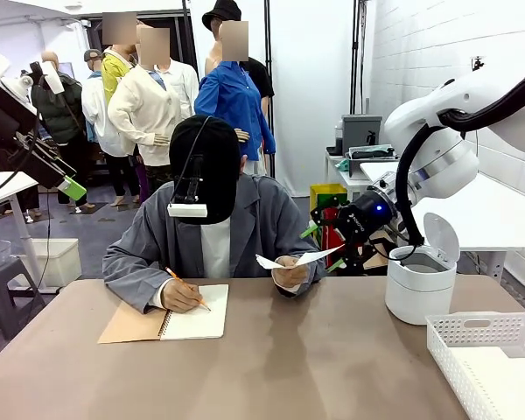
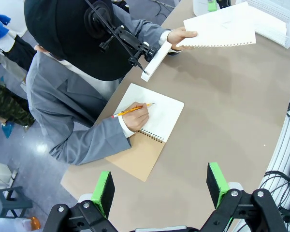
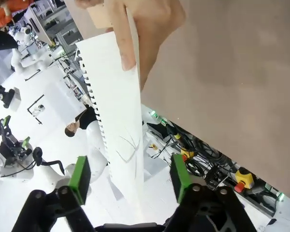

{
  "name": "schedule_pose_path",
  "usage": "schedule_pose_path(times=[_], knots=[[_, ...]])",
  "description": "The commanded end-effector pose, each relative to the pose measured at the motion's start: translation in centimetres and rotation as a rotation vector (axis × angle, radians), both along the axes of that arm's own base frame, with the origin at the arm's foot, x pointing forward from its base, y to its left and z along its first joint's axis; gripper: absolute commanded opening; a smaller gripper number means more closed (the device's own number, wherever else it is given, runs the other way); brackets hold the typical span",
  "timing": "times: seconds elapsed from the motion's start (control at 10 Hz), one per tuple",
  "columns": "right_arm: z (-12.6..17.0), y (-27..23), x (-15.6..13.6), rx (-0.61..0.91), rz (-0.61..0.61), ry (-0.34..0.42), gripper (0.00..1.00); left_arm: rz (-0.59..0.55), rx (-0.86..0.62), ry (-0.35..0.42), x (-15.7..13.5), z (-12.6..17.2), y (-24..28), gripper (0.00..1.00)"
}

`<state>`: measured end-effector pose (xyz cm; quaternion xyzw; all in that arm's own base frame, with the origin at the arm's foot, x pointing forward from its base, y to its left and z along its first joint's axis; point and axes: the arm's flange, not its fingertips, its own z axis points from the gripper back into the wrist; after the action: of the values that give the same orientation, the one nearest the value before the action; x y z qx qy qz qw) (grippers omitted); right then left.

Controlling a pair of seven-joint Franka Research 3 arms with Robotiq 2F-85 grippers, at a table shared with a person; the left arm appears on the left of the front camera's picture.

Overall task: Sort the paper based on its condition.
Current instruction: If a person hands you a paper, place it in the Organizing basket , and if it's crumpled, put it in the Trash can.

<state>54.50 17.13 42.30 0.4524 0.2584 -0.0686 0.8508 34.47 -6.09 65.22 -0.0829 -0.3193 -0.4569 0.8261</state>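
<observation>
- paper sheet (image 3: 121,121): one smooth white page with a torn spiral-hole edge. the person's hand (image 1: 290,275) holds it up off the table (image 1: 332,350), far side, right of centre.
- writing on it: a faint pencil scribble near the free end, too thin to read.
- right tool (image 3: 129,179): green pads apart, with the sheet's free end between them. i can't see it touching either pad, so it's not clamped.
- front view: the right tool sits just right of the sheet. its fingertips are easy to pick out against the dark clutter behind.
- left tool (image 2: 160,186): pads wide apart with nothing between them. it's up high on the left, looking down at the table, and its arm is cut off by the left edge in the front view.
- notebook (image 2: 152,116): spiral-bound, brown cover folded out, open on a white page, flat on the table in front of the person. the person's other hand rests an orange pencil (image 2: 133,110) on the page. anything written there is too faint to make out.
- bin (image 1: 417,284): white, round, lid tipped up, on the right side of the table.
- basket (image 1: 490,359): white plastic mesh at the near right corner, cut off by the picture edge. something flat and white lies inside, can't tell what.
- stop button (image 3: 241,175): red on a yellow box among cables below the table edge, lettering too small to read.
</observation>
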Motion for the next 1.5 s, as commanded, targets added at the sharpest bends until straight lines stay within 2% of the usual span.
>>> schedule_pose_path(times=[0.0,0.2,0.3,1.0,1.4], knots=[[-0.3,0.1,0.5,0.054,-0.002,-0.002,0.42,0.0,-0.002,0.002,0.0,0.0,0.0,1.0],[-0.3,0.1,0.7,0.061,-0.002,0.001,0.04,0.0,-0.002,0.002,0.0,0.0,0.0,1.0],[-0.3,0.1,0.6,0.064,0.001,0.005,0.0,0.0,-0.002,0.002,0.0,0.0,0.0,1.0],[0.3,0.5,-0.5,0.061,0.057,-0.006,0.0,0.0,-0.002,0.002,0.0,0.0,0.0,1.0],[4.0,0.5,-4.6,0.027,0.13,-0.157,0.0,0.0,-0.002,0.002,0.0,0.0,0.0,1.0]])
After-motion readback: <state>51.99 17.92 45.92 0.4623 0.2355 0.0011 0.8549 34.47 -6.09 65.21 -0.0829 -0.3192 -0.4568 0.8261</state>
